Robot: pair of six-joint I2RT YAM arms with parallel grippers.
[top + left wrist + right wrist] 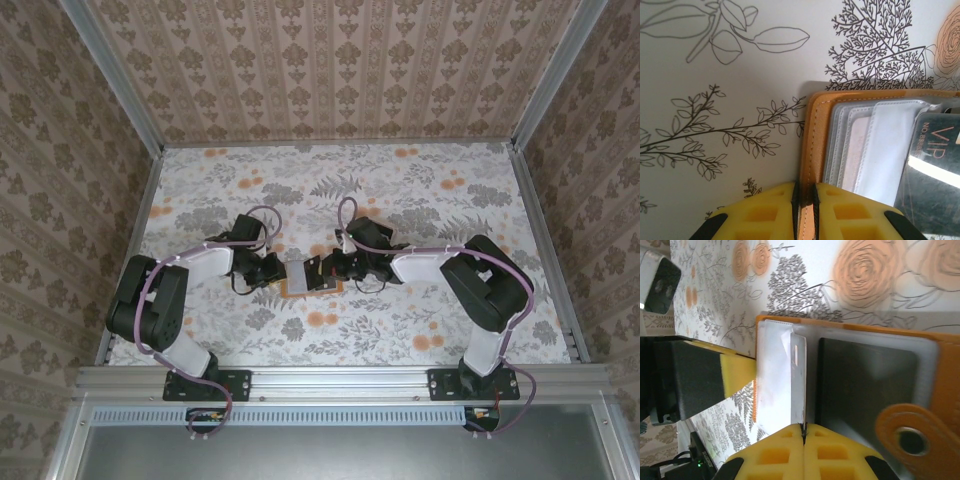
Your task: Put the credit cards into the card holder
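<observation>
We noted left hand (805, 212) part open around the card holder's edge, right hand (803, 440) pinching a black card (798, 375), which probably wanted sliding into a sleeve next.

We take the card holder (312, 291) as our mark. It lies open on the table (430, 190), between the two arms. The left gripper (805, 210) sits at its left edge, jaws part open around that edge. Inside the card holder, the sleeves (860, 145) lie just beside that edge, and a card (935, 170) lies beyond them. The right gripper (803, 450) stands at its right, jaws pressed together on a black card (798, 375) standing between sleeves and the other card. The snap tab (905, 435) lies at the end opposite the left gripper, beside the card.
</observation>
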